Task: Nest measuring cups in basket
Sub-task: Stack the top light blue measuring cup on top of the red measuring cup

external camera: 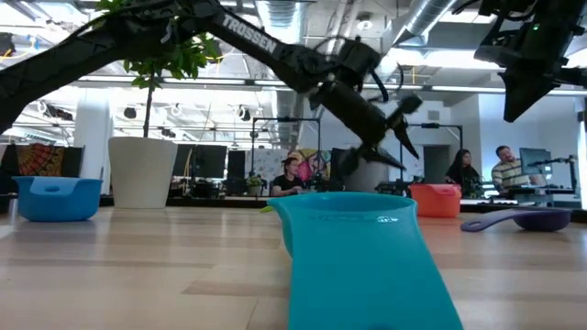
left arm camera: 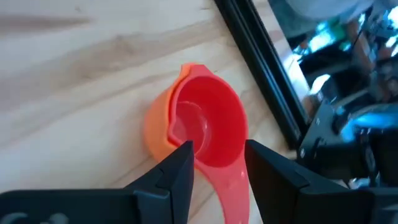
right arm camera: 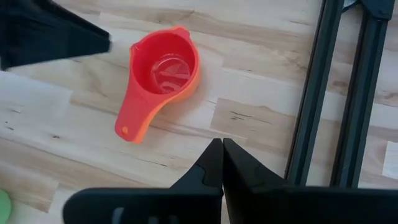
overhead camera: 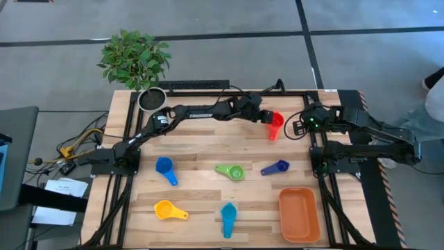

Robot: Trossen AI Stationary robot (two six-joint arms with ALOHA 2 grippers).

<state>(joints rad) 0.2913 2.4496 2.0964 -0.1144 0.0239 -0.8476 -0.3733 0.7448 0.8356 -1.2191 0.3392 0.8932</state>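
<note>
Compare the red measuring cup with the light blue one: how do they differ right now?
The red cup sits nested in an orange cup at the table's far side, by the left gripper; the light blue cup lies alone near the front, beside the basket. Both rest on the table, outside the basket.

red cup [overhead camera: 277,123] nested in orange cup [left arm camera: 157,122] near table's far edge, blue cup [overhead camera: 165,169], green cup [overhead camera: 232,171], dark blue cup [overhead camera: 276,167] mid-table, yellow cup [overhead camera: 168,210], light blue cup [overhead camera: 228,217] near front, empty orange basket [overhead camera: 299,214] front right
</note>
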